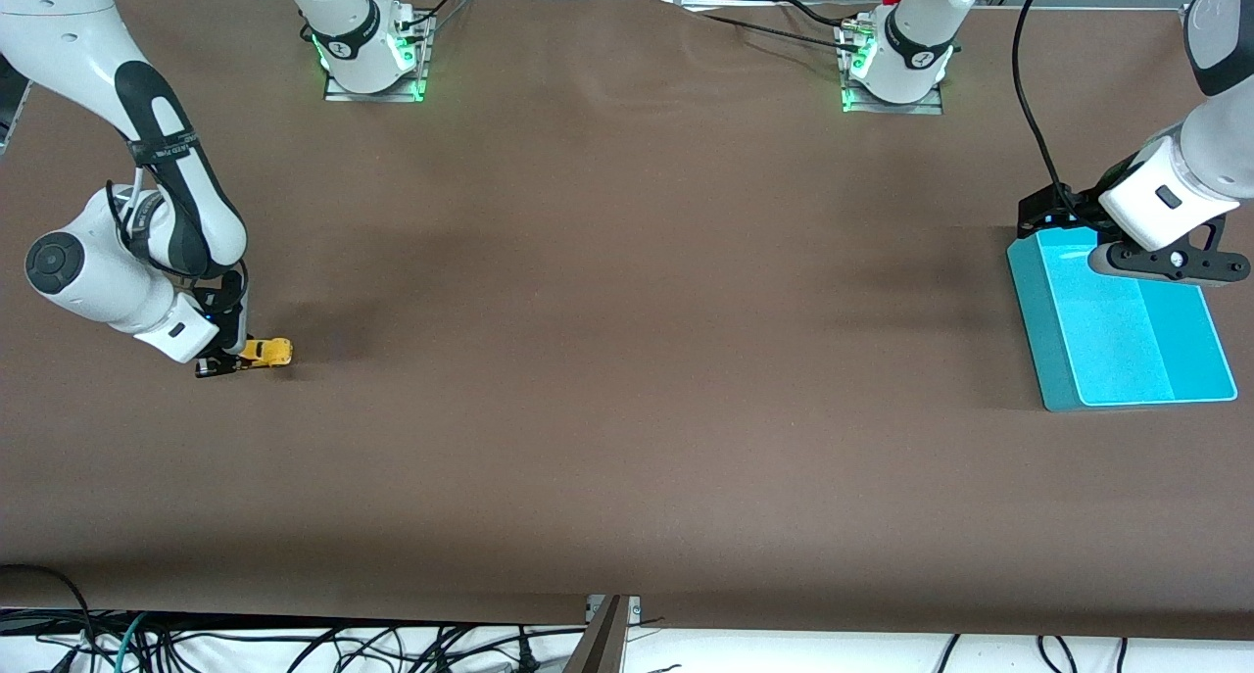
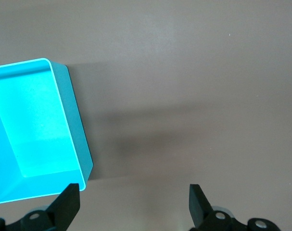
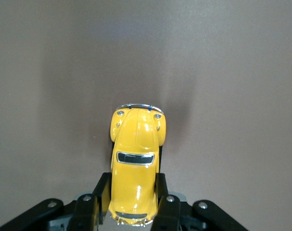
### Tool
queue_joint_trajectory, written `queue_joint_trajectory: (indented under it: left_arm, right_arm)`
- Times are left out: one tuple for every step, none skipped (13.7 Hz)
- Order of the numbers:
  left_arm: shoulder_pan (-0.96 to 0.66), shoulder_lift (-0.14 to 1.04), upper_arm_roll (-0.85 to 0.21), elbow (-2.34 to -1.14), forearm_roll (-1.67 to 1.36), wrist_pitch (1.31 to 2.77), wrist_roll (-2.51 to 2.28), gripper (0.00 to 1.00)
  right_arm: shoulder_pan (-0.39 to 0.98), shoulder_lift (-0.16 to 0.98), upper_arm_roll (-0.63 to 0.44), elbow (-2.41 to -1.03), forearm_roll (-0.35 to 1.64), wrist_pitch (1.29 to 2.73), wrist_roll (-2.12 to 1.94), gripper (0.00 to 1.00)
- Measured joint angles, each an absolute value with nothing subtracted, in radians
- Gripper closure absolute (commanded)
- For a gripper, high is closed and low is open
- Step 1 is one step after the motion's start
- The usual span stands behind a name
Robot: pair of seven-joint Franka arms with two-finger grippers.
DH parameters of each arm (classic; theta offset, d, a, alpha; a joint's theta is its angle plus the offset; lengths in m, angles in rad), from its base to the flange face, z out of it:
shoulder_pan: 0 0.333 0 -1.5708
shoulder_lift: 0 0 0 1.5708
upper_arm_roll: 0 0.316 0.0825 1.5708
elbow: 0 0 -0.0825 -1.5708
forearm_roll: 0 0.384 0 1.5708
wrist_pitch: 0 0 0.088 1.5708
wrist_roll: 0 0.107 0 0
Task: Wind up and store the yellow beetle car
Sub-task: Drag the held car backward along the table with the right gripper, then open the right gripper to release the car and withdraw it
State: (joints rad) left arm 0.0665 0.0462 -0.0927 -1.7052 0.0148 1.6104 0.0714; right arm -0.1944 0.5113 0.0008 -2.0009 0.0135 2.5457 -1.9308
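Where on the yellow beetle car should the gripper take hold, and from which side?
Across its flanks at the cabin, coming down from above. The yellow beetle car is long and narrow with a rounded roof, so the sides offer the flattest faces. The right gripper already clamps it there on the table. The left gripper waits open by the teal bin.

The yellow beetle car (image 1: 267, 352) (image 3: 136, 166) is a tiny, glossy toy with a rounded body, dark windows and a chrome bumper. It sits upright on the table at the right arm's end, its rear between black fingers (image 3: 161, 202).
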Motion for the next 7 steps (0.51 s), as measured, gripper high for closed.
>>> queue_joint_trajectory:
  left_arm:
    - [0.066, 0.046, -0.093, -1.705, 0.015, 1.61, 0.071, 0.0]
    - [0.067, 0.046, -0.093, -1.705, 0.015, 1.61, 0.071, 0.0]
    - [0.067, 0.046, -0.093, -1.705, 0.015, 1.61, 0.071, 0.0]
    - [0.067, 0.046, -0.093, -1.705, 0.015, 1.61, 0.071, 0.0]
    - [0.066, 0.046, -0.093, -1.705, 0.015, 1.61, 0.071, 0.0]
    - [0.066, 0.046, -0.093, -1.705, 0.015, 1.61, 0.071, 0.0]
    - [0.066, 0.046, -0.093, -1.705, 0.015, 1.61, 0.071, 0.0]
  right_arm:
    - [-0.195, 0.511, 0.001, -2.001, 0.019, 2.546, -1.932, 0.23]
    - [-0.195, 0.512, 0.001, -2.001, 0.027, 2.546, -1.933, 0.0]
    - [-0.196, 0.514, 0.0, -2.002, 0.038, 2.544, -1.933, 0.0]
    - [-0.198, 0.518, 0.0, -2.002, 0.046, 2.544, -1.935, 0.0]
    - [-0.2, 0.52, 0.0, -2.001, 0.051, 2.543, -1.937, 0.0]
    - [-0.201, 0.519, 0.003, -1.995, 0.052, 2.538, -1.938, 0.0]
    - [-0.201, 0.514, 0.013, -1.971, 0.053, 2.511, -1.938, 0.0]
